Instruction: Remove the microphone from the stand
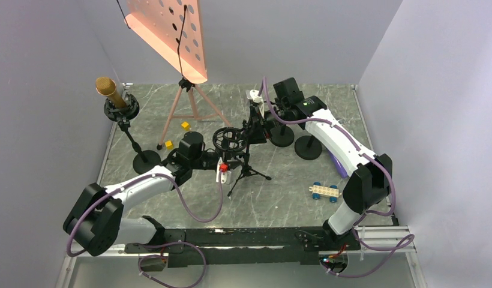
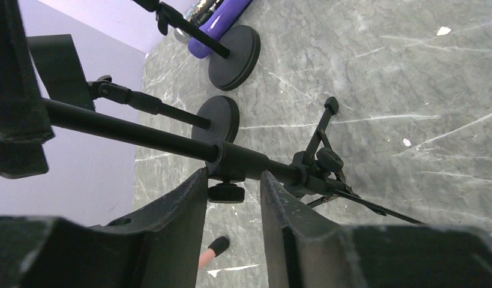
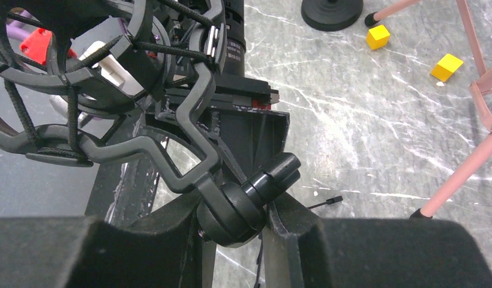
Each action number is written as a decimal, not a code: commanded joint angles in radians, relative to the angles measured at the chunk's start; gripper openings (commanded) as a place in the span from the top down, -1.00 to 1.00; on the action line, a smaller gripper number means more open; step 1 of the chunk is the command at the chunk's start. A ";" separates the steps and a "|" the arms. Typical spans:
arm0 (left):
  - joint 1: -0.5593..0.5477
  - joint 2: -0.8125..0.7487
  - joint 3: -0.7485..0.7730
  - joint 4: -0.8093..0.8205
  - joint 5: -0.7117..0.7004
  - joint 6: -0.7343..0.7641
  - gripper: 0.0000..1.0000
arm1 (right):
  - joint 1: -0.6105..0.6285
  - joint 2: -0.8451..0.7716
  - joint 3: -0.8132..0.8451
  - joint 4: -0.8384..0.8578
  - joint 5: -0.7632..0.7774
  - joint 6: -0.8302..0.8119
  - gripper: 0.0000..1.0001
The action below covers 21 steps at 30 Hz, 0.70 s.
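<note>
Grey marble table (image 1: pixel 279 198) with a pink music stand (image 1: pixel 171 30) at the back, its perforated panel tilted over the far edge. The left arm (image 1: pixel 135 186) reaches in from the near left and the right arm (image 1: pixel 339 135) bends round from the near right. They meet at the black tripod stand (image 1: pixel 246 171) in the middle.

The shock mount (image 1: pixel 227 139) on top of that tripod looks empty from above.

The right gripper (image 3: pixel 231 207) is pinching the mount's swivel knuckle, with a finger pressed against each side of it.

The left gripper (image 2: pixel 233 180) is lower down on the pole. Its fingers are apart, with the pole's collar and a small knob sitting right at the tips. I honestly can't tell if they're actually biting on it.

As for mics, a gold mic (image 1: pixel 107 89) sits tilted in its own mount on a round-base stand in the far left corner, well apart from both grippers. A purple mic (image 2: pixel 216 18) lies flat on the table at the right, just beside the nearer of two other round-base stands (image 1: pixel 308 147).

Small stuff:
- A toy car (image 1: pixel 324 191) with blue wheels sits near the right arm.
- Two yellow blocks (image 1: pixel 185 125) lie by the music stand's legs.
</note>
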 commanded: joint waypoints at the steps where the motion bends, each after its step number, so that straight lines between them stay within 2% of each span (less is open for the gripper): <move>1: -0.015 0.028 0.019 0.009 -0.043 0.067 0.12 | 0.004 -0.030 0.001 0.016 -0.051 0.022 1.00; 9: -0.017 0.043 0.010 0.108 -0.120 0.018 0.26 | 0.004 -0.033 -0.003 0.016 -0.049 0.022 1.00; 16: -0.016 0.034 0.062 -0.009 -0.076 -0.036 0.75 | 0.004 -0.030 -0.003 0.017 -0.049 0.021 1.00; 19: -0.014 0.014 0.107 -0.095 -0.007 -0.157 1.00 | 0.004 -0.029 0.001 0.005 -0.043 0.004 1.00; 21: -0.011 0.017 0.168 -0.184 0.065 -0.343 1.00 | 0.005 -0.026 0.007 -0.010 -0.037 -0.011 1.00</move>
